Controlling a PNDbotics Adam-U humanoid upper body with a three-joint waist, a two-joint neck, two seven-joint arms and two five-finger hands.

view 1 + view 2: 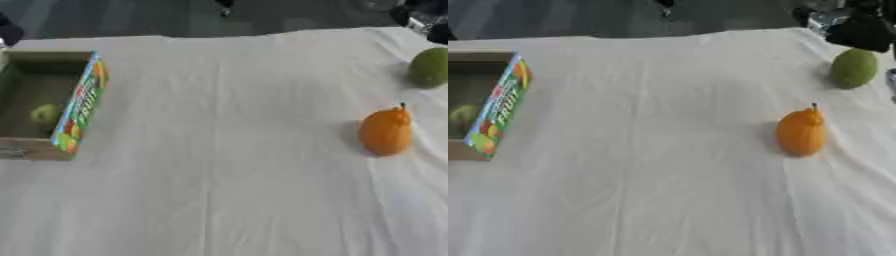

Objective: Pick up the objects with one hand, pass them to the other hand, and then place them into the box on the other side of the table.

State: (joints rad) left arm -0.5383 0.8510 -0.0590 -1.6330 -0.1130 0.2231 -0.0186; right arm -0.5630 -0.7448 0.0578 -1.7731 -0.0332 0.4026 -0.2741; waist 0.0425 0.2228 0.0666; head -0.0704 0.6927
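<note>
The white cloth (227, 200) covered the table, its near part lying bare. Farther in, on the right, an orange pear-shaped fruit (801, 132) with a dark stem stood on the cloth. On the left stood the open cardboard box (79, 107) with a colourful printed side; a small yellow-green fruit (44, 114) lay inside it. Beyond the orange fruit, near the far right edge, sat a round green fruit (854, 67), well apart from the box. Just above it, at the upper right corner, the dark right hand (861, 31) showed; whether its fingers were straight or curled could not be told. The left hand just showed at the upper left edge.
</note>
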